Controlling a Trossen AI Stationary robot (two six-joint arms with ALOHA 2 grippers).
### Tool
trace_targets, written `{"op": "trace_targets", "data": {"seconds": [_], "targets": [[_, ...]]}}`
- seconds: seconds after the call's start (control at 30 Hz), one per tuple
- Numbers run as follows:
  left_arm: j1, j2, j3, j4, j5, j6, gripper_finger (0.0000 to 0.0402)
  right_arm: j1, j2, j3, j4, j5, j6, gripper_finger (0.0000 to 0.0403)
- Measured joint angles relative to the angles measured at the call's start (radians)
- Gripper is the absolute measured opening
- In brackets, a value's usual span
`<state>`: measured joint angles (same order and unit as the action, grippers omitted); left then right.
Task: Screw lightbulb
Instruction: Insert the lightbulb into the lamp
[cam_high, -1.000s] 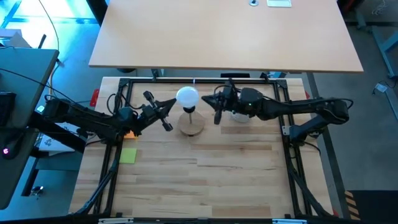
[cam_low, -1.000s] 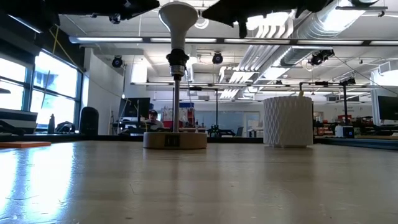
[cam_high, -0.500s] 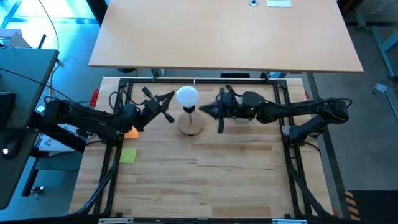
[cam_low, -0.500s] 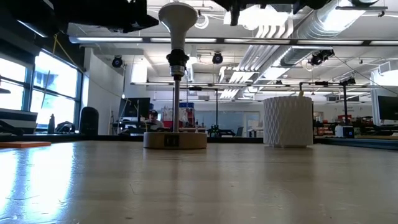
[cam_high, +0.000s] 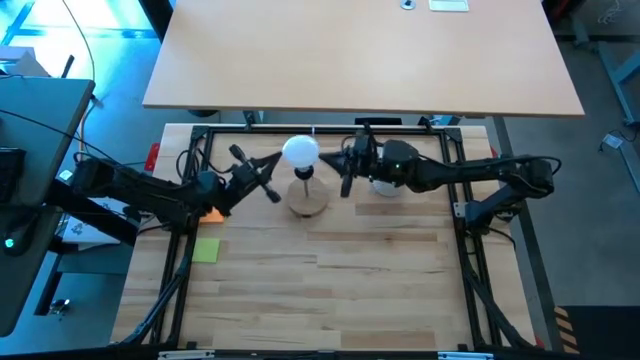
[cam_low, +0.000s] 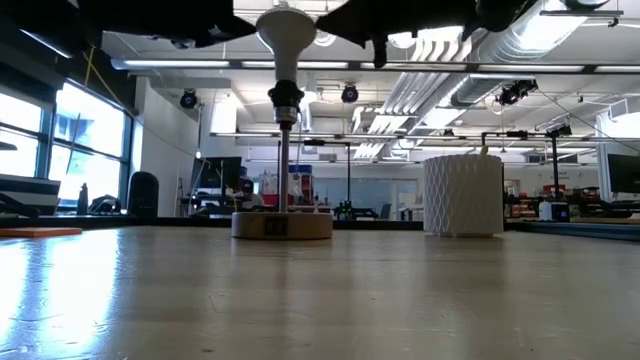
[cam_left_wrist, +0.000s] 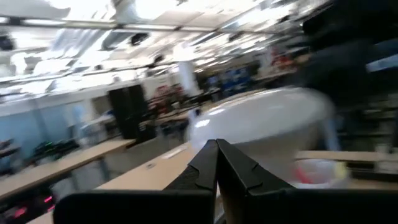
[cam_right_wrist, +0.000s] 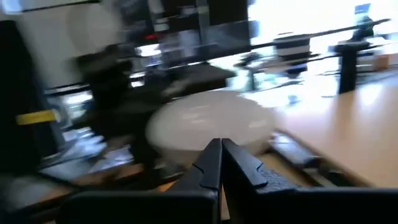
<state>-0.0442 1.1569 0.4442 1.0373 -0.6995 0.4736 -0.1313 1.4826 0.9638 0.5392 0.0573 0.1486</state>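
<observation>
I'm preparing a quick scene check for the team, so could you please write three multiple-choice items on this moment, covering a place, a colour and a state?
1. Where is the lightbulb?
A. Lying on the table
B. On top of the post of the round wooden base
C. Inside the white cup

2. What colour is the small square note on the table?
A. Yellow-green
B. Blue
C. Red

3. How do both claws stand?
A. Both open
B. Left open, right shut
C. Both shut

Answers: 1 B, the low view shows it atop the post. 2 A, seen in the high view. 3 C, the left claw and right claw show fingers pressed together.
</observation>
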Motion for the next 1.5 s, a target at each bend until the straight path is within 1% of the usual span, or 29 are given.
{"op": "trace_targets", "data": {"seconds": [0.17, 0.23, 0.27, 0.3, 0.37, 0.43, 0.47, 0.5, 0.53, 0.6, 0.7, 0.77, 0.87, 0.97, 1.03, 1.1, 1.17, 1.3, 1.33, 1.37, 1.43, 1.5], "targets": [[0.061, 0.002, 0.001, -0.043, 0.017, 0.005, 0.0, 0.044, 0.005, 0.0, 0.009, -0.201, -0.097, 0.0], [0.07, 0.001, 0.001, -0.068, -0.008, 0.016, 0.0, 0.059, -0.004, 0.0, 0.009, -0.227, -0.142, 0.0], [0.063, 0.002, 0.001, -0.079, -0.018, 0.017, 0.0, 0.066, -0.009, 0.0, 0.002, -0.216, -0.151, 0.0], [0.051, 0.002, 0.001, -0.083, -0.021, 0.017, 0.0, 0.071, -0.016, 0.0, -0.006, -0.185, -0.154, 0.0], [0.024, -0.006, 0.001, -0.07, -0.021, 0.034, 0.0, 0.076, -0.037, 0.0, -0.019, -0.067, -0.157, 0.0], [-0.015, -0.015, 0.001, -0.044, -0.033, 0.07, 0.0, 0.075, -0.06, 0.001, -0.031, 0.108, -0.147, 0.0], [-0.041, -0.018, 0.001, -0.038, -0.054, 0.097, 0.0, 0.071, -0.061, 0.002, -0.031, 0.191, -0.137, 0.0], [-0.067, -0.02, 0.001, -0.027, -0.085, 0.127, 0.0, 0.061, -0.06, 0.002, -0.036, 0.252, -0.127, 0.0], [-0.09, -0.02, 0.001, -0.008, -0.117, 0.158, 0.0, 0.049, -0.057, 0.002, -0.044, 0.276, -0.122, 0.0], [-0.124, -0.023, 0.001, 0.023, -0.139, 0.189, 0.0, 0.021, -0.043, 0.002, -0.042, 0.243, -0.084, 0.0], [-0.129, -0.015, 0.001, 0.015, -0.072, 0.168, 0.0, -0.012, -0.021, 0.002, -0.032, 0.13, -0.039, 0.0], [-0.107, -0.007, 0.001, 0.011, -0.035, 0.135, 0.0, -0.021, -0.005, 0.001, -0.007, 0.069, -0.034, 0.0], [-0.056, 0.006, 0.001, 0.02, -0.039, 0.103, 0.0, -0.006, -0.003, 0.0, 0.023, 0.0, -0.029, 0.0], [-0.004, 0.015, 0.001, -0.005, -0.009, 0.086, 0.0, 0.021, -0.002, 0.001, 0.027, -0.06, -0.03, 0.0], [0.024, 0.012, 0.001, -0.019, -0.012, 0.078, 0.0, 0.04, -0.002, 0.001, 0.027, -0.115, -0.06, 0.0], [0.039, 0.011, 0.001, -0.046, -0.047, 0.079, 0.0, 0.056, -0.005, 0.001, 0.03, -0.136, -0.102, 0.0], [0.037, 0.011, 0.0, -0.056, -0.084, 0.08, 0.0, 0.068, -0.018, 0.0, 0.023, -0.077, -0.113, 0.0], [-0.022, -0.01, 0.0, -0.013, -0.095, 0.072, 0.0, 0.065, -0.054, 0.001, -0.024, 0.191, -0.1, 0.0], [-0.04, -0.013, 0.0, 0.008, -0.095, 0.073, 0.0, 0.059, -0.054, 0.001, -0.034, 0.245, -0.101, 0.0], [-0.056, -0.014, 0.001, 0.037, -0.092, 0.082, 0.0, 0.049, -0.054, 0.001, -0.038, 0.274, -0.102, 0.0], [-0.079, -0.015, 0.001, 0.077, -0.073, 0.111, 0.0, 0.024, -0.051, 0.001, -0.042, 0.273, -0.088, 0.0], [-0.079, -0.015, 0.001, 0.069, -0.032, 0.13, 0.0, -0.01, -0.039, 0.001, -0.034, 0.208, -0.048, 0.0]]}}
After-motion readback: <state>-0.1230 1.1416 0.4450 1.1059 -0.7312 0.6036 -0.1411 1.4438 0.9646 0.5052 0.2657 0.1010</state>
